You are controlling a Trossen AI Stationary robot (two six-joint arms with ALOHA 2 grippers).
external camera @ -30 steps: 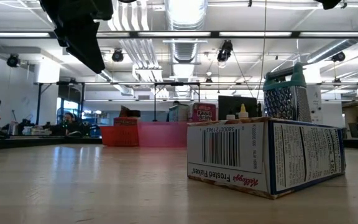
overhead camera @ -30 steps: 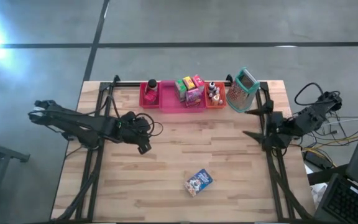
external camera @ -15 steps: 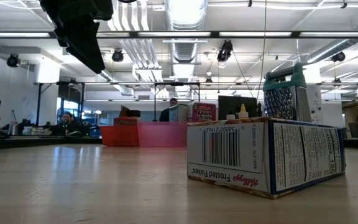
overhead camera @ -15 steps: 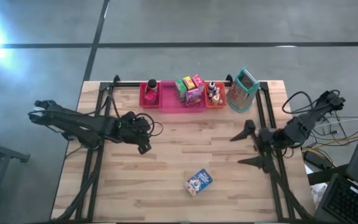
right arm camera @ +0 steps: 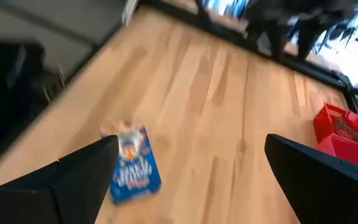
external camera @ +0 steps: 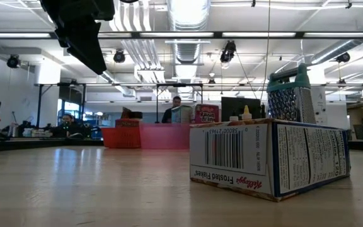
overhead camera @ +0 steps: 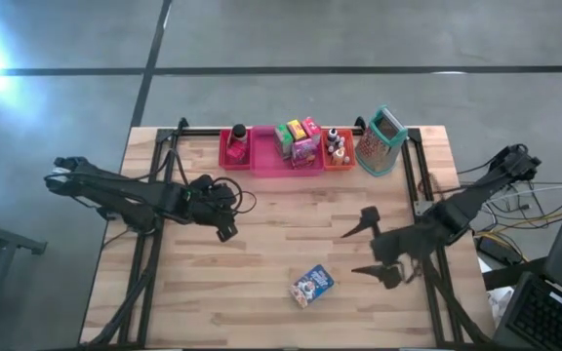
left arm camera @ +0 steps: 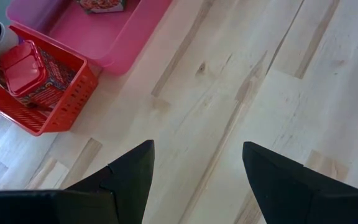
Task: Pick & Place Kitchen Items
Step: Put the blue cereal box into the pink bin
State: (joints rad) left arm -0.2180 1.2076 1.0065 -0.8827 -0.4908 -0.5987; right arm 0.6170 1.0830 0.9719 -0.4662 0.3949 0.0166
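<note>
A pale wood-plank tabletop [overhead camera: 261,234] stood on grey concrete floor [overhead camera: 291,97]. A blue cereal box [overhead camera: 311,285] lay flat near its front edge. The right gripper [overhead camera: 369,249] hung beside it, fingers wide apart, empty. The left gripper [left arm camera: 194,180] hovered over bare planks, fingers apart, holding nothing.

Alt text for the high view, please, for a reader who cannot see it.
The open right gripper hangs over the wooden table near a small blue cereal box lying flat. Red, pink and orange tray bins line the far edge beside a metal grater; the left gripper waits open.
</note>
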